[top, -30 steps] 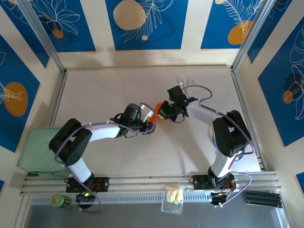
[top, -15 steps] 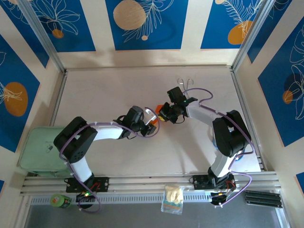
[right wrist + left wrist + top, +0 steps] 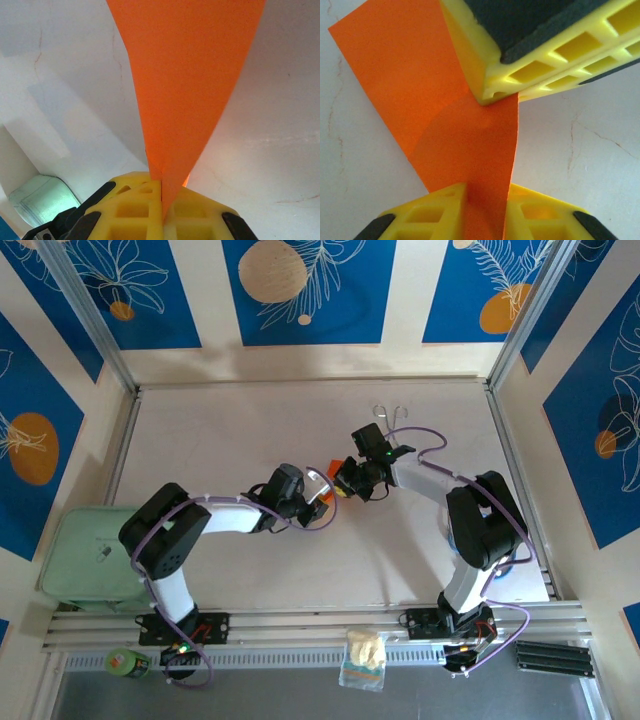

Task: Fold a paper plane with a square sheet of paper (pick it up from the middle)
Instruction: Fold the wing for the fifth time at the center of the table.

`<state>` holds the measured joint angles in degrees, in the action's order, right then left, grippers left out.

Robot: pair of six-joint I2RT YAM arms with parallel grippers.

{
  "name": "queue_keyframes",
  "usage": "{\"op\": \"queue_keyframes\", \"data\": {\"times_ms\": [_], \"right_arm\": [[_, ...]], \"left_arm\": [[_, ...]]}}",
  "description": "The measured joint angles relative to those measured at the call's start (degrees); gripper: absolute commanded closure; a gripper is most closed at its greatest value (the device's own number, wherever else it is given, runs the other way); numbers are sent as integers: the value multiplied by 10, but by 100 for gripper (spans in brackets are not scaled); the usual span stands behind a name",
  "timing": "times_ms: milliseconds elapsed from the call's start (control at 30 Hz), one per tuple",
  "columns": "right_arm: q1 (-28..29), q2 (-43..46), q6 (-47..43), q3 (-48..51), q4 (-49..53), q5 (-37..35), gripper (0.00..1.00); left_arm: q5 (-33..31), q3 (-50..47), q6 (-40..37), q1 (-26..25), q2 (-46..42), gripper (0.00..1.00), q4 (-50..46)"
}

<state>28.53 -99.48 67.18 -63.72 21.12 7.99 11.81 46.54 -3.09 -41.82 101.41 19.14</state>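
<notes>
While both arms meet at mid-frame in the top view, the left gripper point(image 3: 320, 502) sits just left of the square sheet of paper point(image 3: 331, 469) and the right gripper point(image 3: 342, 483) just right of it, all over the pale table point(image 3: 220, 430).

Paper is bright orange, thin, matte and not flat; it is bent into a curved band.

Left wrist view: it is wide at upper left, with straight edges and a sharp corner. It narrows toward bottom centre, with a darker shaded patch where it curves. Its lower end runs between the left gripper's yellow fingers point(image 3: 437, 212), which sit close on either side. They don't actually pinch it yet. The right gripper's yellow finger covers the paper's upper-right part.

Right wrist view: the paper is a long triangle, broad at top, tapering to bottom centre. Right jaws are clamped together on that tip.
</notes>
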Motion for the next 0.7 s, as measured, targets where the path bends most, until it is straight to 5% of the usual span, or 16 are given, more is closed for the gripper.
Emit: {"op": "queue_keyframes", "data": {"times_ms": [300,700], "right_arm": [[-1,-5,-11,-6,32,0,51],[-39,3,-79,-21,66,-20,37]], "left_arm": [[-2,0,0,0,0,86,1],[10,0,1,0,3,95,-12]]}}
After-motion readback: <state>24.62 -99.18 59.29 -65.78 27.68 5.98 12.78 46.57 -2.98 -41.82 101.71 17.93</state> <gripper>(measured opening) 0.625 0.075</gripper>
